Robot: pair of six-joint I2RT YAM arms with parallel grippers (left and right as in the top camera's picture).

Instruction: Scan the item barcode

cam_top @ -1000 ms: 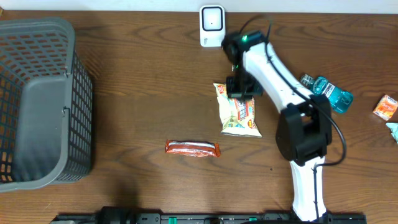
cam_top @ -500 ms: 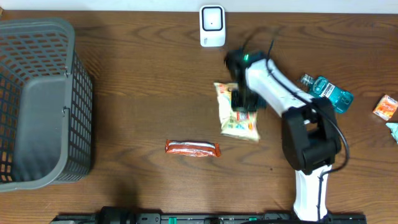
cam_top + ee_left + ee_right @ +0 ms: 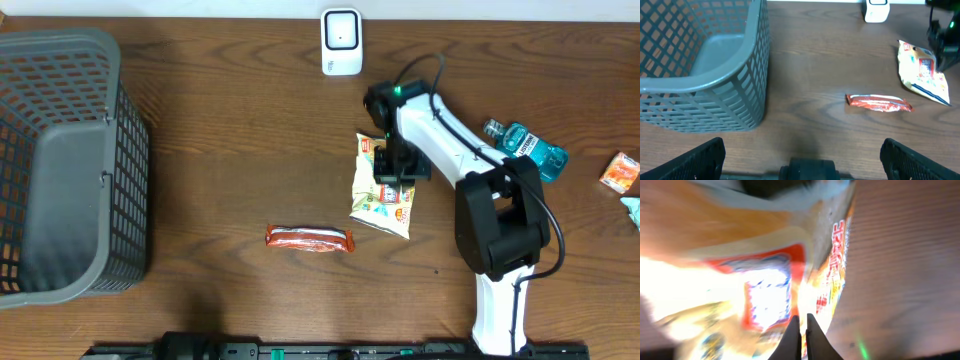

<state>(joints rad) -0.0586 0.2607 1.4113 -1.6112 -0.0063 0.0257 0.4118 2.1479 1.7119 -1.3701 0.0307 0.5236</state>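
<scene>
1. A grey mesh basket [image 3: 60,160] stands at the left end of the table [image 3: 230,130].
2. The left gripper [image 3: 802,150] sits high at the near edge. Its fingers are spread wide with nothing between them.
3. A red bar [image 3: 309,238] lies flat between the basket and the bag, apart from both.
4. A white scanner [image 3: 341,42] stands at the far edge, near the middle.
5. The bag [image 3: 383,205], the item to scan, lies just right of the bar. It is on the near side of the scanner and apart from it, tilted, with its printed face up.
6. The right gripper [image 3: 392,170] is over the bag's upper right edge, closed with no film between its fingers. In the right wrist view the bag fills the left and middle of the frame, and its print is too blurred and bright to read.
7. A blue bottle [image 3: 527,147] lies on its side to the right of the arm. An orange packet [image 3: 620,172] lies near the right edge.
</scene>
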